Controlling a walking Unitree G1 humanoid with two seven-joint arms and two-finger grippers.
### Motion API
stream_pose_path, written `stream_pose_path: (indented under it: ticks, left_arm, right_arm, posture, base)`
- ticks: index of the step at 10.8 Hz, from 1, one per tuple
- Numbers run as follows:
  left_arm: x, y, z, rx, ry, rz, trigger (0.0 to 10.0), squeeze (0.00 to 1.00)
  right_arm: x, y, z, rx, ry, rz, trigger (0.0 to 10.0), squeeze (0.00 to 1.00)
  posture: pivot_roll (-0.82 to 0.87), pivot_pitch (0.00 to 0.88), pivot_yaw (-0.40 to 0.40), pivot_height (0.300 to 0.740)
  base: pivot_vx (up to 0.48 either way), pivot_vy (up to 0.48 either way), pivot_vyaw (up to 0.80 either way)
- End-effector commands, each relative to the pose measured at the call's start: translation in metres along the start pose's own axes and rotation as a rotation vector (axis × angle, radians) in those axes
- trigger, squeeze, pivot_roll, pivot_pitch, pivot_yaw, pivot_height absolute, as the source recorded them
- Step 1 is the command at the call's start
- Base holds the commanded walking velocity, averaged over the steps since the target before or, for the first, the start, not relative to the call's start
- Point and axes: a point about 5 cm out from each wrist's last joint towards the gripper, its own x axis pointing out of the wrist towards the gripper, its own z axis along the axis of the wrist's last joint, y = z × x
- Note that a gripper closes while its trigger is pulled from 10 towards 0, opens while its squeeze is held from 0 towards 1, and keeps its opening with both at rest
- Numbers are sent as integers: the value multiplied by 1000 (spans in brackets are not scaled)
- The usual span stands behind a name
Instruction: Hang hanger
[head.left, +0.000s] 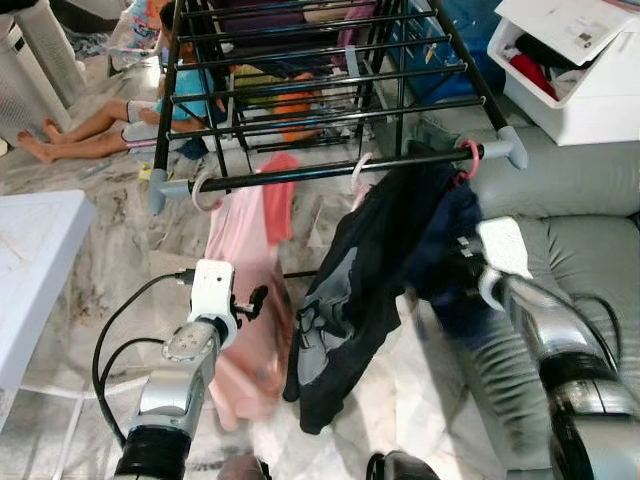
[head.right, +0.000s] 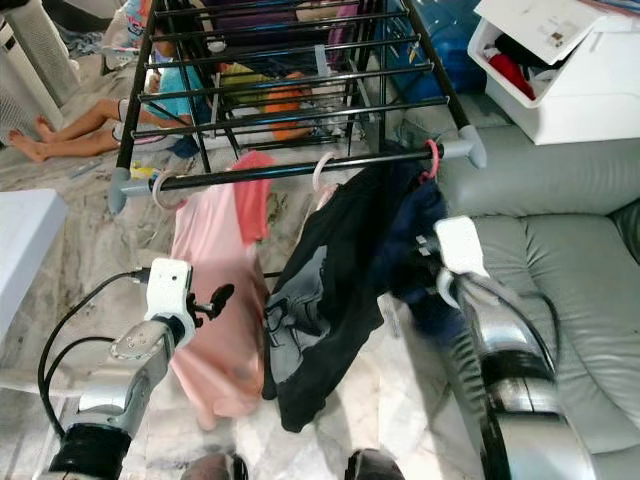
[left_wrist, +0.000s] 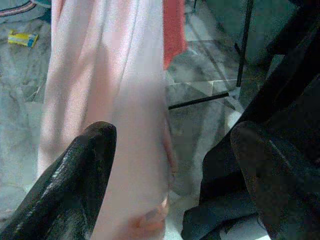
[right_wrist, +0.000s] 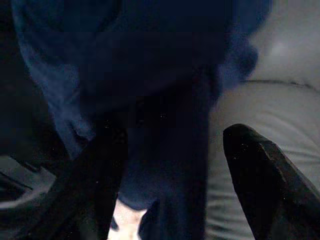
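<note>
**Three garments, three hangers on one rail**

Starting at the upper left of the head view, a person's bare legs (head.left: 75, 132) lie on the marbled floor (head.left: 130, 240) beside a white ribbed appliance (head.left: 30, 70), with the corner of a white table (head.left: 30, 260) at the left edge below. Across the top centre stands a black drying rack (head.left: 320, 60), and its front rail (head.left: 330, 170) runs from left to right with grey end caps.

Three hanger hooks sit over that rail: a pale pink hook (head.left: 203, 190) at the left, a white hook (head.left: 358, 172) in the middle, and a red hook (head.left: 468, 158) near the right end. Three garments hang below them: a pink garment (head.left: 245, 300) with a coral patch at its shoulder, a black and grey garment (head.left: 345, 310) at centre, and a dark blue garment (head.left: 445, 250) under the red hook.

At lower left, the left gripper (left_wrist: 172, 170) is raised in front of the pink garment; its two fingers (left_wrist: 75, 175) stand wide apart with nothing between them. At right, the right gripper (right_wrist: 172, 170) is up against the dark blue garment, its fingers likewise spread, the cloth lying just ahead of them rather than pinched. Behind it is a grey sofa (head.left: 590, 260), and in the upper right a white bin (head.left: 570, 70) with its lid open.
</note>
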Motion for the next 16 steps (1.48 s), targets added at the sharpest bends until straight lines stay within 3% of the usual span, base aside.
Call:
stream_pose_path:
  ticks: [1, 2, 3, 8, 9, 16]
  left_arm:
    - [0, 5, -3, 13, 25, 9, 10000, 0]
    - [0, 5, -3, 14, 26, 9, 10000, 0]
    - [1, 5, -4, 16, 31, 12, 10000, 0]
    - [-1, 5, -5, 18, 50, -8, 10000, 0]
    - [-7, 5, -10, 41, 71, -78, 10000, 0]
    - [-11, 7, -16, 72, 99, -76, 10000, 0]
  right_arm:
    - [4, 2, 1, 6, 11, 25, 10000, 0]
    - [6, 0, 2, 38, 21, 20, 2157, 0]
    - [9, -2, 3, 82, 45, 26, 0, 0]
    - [12, -5, 6, 60, 63, 9, 0, 0]
    - [10, -9, 3, 57, 68, -1, 0, 0]
    - [9, -10, -2, 68, 74, 8, 0, 0]
  posture:
    - [-3, 62, 69, 740]
    - [5, 62, 67, 740]
    - [10, 60, 65, 740]
    - [14, 63, 63, 740]
    - [9, 66, 62, 740]
    - [13, 52, 67, 740]
  base:
    - [0, 0, 0]
    - [0, 0, 0]
    - [0, 0, 0]
    - [0, 0, 0]
    - [0, 0, 0]
    - [0, 0, 0]
